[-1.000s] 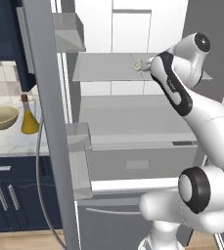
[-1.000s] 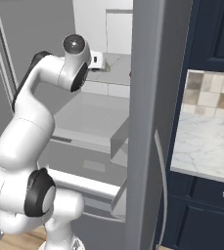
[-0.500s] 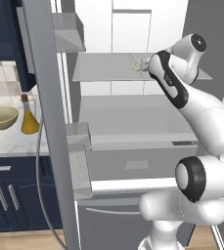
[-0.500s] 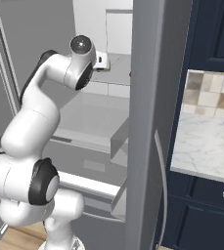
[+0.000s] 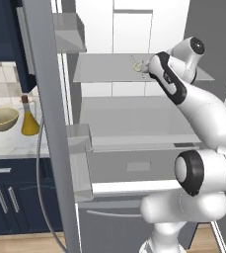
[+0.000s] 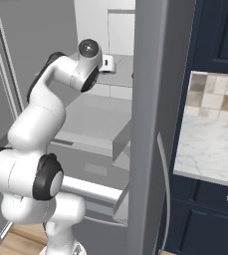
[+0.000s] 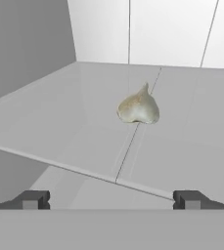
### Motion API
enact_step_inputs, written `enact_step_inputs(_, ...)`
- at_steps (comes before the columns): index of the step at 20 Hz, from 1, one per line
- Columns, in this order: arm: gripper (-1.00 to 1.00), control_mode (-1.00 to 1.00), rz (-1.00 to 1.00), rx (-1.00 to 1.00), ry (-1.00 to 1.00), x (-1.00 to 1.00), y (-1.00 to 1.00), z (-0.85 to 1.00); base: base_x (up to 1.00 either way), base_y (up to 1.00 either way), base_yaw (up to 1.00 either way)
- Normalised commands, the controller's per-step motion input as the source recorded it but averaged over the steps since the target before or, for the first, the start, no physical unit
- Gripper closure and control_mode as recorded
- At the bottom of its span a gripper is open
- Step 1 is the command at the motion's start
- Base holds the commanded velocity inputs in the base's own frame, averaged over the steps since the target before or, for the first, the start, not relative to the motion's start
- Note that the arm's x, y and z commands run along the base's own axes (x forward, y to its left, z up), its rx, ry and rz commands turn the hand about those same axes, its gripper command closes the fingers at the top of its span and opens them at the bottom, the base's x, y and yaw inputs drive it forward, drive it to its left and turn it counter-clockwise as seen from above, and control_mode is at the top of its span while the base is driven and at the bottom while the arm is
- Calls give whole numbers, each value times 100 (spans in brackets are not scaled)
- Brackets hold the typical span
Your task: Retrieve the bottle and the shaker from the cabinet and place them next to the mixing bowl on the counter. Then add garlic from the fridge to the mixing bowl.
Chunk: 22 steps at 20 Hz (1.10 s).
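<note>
The garlic (image 7: 139, 108), a whitish lumpy bulb, lies on a grey shelf (image 7: 59, 127) inside the open fridge (image 5: 45, 99). My gripper (image 7: 111, 200) is open, level with the shelf's front edge, and the bulb sits ahead of it and a little right of centre, untouched. From the left base view, the garlic (image 5: 138, 65) rests just left of my forearm. On the counter (image 5: 6, 143) at the left stand the mixing bowl (image 5: 1, 118) and the amber bottle (image 5: 29, 117), side by side. Above them hangs the navy cabinet (image 5: 1, 29). The shaker is out of view.
The grey fridge door (image 6: 150, 124) stands open between the arm and the counter (image 6: 210, 149). Door bins (image 5: 80, 163) jut out at mid height. A lower shelf (image 5: 134, 123) and a drawer front (image 5: 134, 168) lie below the garlic's shelf.
The arm has reached further into the fridge toward the garlic's shelf. The jaws stay open and nothing has been taken hold of.
</note>
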Motion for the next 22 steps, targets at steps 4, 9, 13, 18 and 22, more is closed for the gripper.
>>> enact_step_inputs(4, -100, -100, 1, 0, 1, 28, -2, -6, 0, 0, 0)
enact_step_inputs(9, -100, -100, 2, 0, 2, 30, 0, -3, 0, 0, 0)
enact_step_inputs(13, -100, -100, 2, 0, 1, 30, 0, -1, 0, 0, 0)
enact_step_inputs(18, -100, -100, 2, 0, 1, 30, 0, -4, 0, 0, 0)
enact_step_inputs(22, -100, -100, 2, 0, 0, 30, 0, -6, 0, 0, 0)
